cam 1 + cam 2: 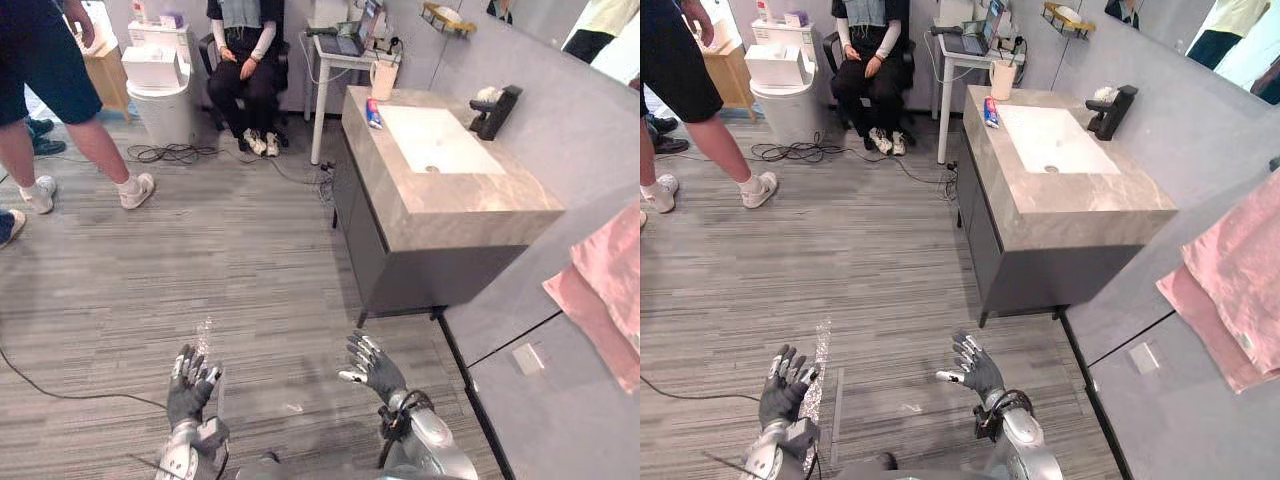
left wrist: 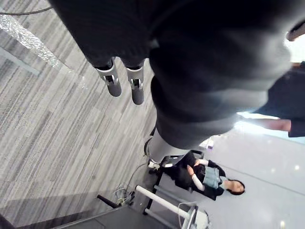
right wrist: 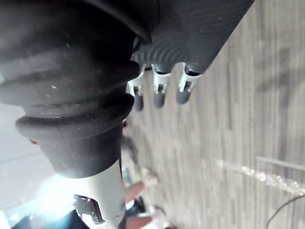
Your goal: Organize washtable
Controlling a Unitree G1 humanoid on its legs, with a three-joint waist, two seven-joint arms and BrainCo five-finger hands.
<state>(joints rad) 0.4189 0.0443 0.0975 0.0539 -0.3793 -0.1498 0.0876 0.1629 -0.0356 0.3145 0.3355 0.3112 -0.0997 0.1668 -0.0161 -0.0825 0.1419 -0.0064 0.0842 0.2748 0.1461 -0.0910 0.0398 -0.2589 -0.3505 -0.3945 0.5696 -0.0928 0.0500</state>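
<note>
Left hand [image 1: 190,385] and right hand [image 1: 372,365] hang spread and empty above the floor [image 1: 200,270]; the washtable [image 1: 480,200] stands at 1 o'clock.

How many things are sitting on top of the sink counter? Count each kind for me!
On the washtable:
Cup: 1
Red and blue tube: 1
Black tap: 1
Small white thing by the tap, too small to name: 1
Total: 4
</note>
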